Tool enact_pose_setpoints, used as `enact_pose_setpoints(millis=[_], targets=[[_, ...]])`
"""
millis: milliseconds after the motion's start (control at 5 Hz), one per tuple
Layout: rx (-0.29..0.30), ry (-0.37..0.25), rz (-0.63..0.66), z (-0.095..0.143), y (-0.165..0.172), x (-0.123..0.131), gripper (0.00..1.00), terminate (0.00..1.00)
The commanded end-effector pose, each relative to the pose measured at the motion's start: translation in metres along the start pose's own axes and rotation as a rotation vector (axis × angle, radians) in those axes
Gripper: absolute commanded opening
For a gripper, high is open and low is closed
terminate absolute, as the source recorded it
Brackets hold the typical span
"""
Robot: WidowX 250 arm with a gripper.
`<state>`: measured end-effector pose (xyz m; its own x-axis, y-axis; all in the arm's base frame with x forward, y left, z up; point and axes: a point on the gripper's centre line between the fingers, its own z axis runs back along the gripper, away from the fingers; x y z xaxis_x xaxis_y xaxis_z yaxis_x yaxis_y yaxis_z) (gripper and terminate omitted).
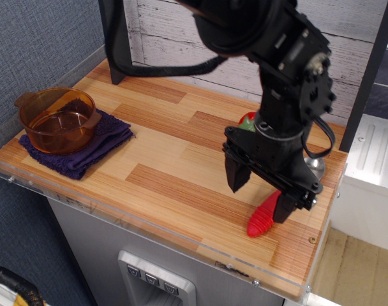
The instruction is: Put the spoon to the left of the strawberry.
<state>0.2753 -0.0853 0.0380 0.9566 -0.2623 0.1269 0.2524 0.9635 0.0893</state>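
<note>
One spoon point(264, 217), seemingly under hand point(261, 194).

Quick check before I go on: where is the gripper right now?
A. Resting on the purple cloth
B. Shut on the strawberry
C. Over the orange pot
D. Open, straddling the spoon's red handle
D: the gripper is open at the right end of the table, one finger on each side of the spoon handle, far from the pot and cloth.
</note>
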Motion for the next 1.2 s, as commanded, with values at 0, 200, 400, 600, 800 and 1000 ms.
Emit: enact_pose_setpoints(millis=[0,200,400,600,800,1000], targets=[[0.042,-0.031,-0.028,-0.006,-0.013,0.016,1.0,0.0],[0.034,-0.015,-0.042,-0.015,-0.014,0.017,1.0,0.0],[0.017,0.003,-0.047,-0.022,-0.014,0.018,1.0,0.0],[-0.007,0.035,-0.052,-0.026,-0.011,0.016,1.0,0.0],[0.007,0.046,-0.083,-0.025,-0.012,0.015,0.0,0.0],[0.031,0.097,-0.118,-0.019,-0.01,0.012,0.0,0.0]])
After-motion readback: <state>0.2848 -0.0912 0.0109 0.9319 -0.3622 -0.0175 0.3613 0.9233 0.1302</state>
